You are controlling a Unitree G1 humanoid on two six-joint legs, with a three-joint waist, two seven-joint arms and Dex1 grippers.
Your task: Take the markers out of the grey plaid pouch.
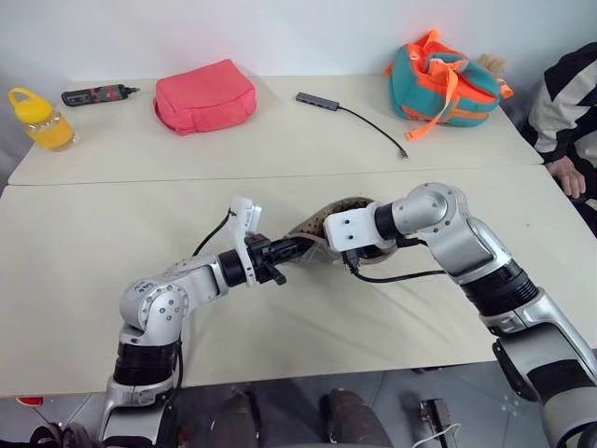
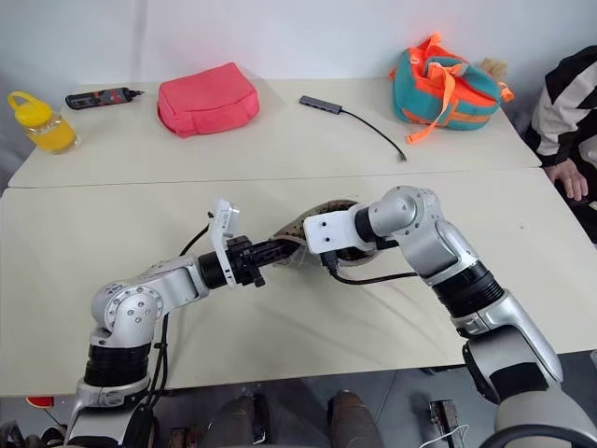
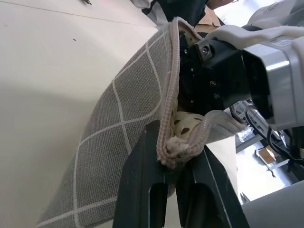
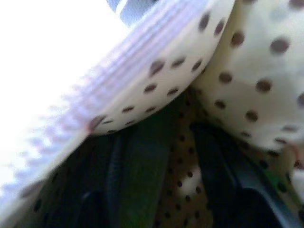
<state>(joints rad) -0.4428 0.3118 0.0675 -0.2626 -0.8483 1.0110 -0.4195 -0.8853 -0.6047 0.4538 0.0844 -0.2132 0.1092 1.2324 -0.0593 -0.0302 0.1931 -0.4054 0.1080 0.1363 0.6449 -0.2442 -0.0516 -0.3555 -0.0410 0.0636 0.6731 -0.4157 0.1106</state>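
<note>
The grey plaid pouch (image 1: 312,233) is held up off the table's middle, its mouth gaping and the dotted lining (image 4: 228,76) showing. My left gripper (image 3: 173,161) is shut on the pouch's zip end, gripping the fabric from the left. From the right, my right gripper (image 4: 161,137) reaches down inside the pouch's mouth, where its dark fingers (image 4: 223,175) stand apart. A dim greenish stick (image 4: 142,185), perhaps a marker, lies beside one finger. I cannot tell whether it is gripped. The fabric hides the rest of the pouch's inside.
At the back of the far table lie a pink-red pouch (image 1: 205,95), a grey USB hub (image 1: 317,101) with a black cable, a teal-and-orange bag (image 1: 446,84), a yellow bottle (image 1: 42,119) and a black-and-red gadget (image 1: 96,94). A person's hand (image 1: 569,175) rests at the right edge.
</note>
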